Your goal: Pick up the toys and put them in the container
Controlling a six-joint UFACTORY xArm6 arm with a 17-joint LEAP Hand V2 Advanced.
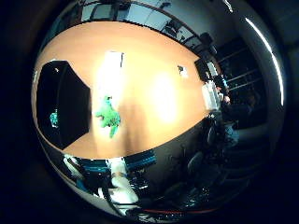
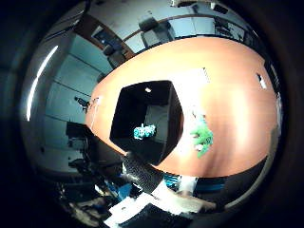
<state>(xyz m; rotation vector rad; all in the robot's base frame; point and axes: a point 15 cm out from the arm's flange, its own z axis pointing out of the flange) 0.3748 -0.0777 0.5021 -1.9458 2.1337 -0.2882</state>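
The hand [image 2: 142, 173] hangs high over the worktop [image 1: 154, 65]; I can't tell how its fingers are set. The green toy [image 1: 109, 115], soft and ragged-edged, lies just beside the black, hard-walled bin [image 2: 124, 107], so a low grab may snag on the rim. Inside sits what seems a teal toy [image 2: 144, 131].

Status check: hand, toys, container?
Hand high above table, empty. Green toy on table beside black container. Teal toy inside. Nothing in the way.
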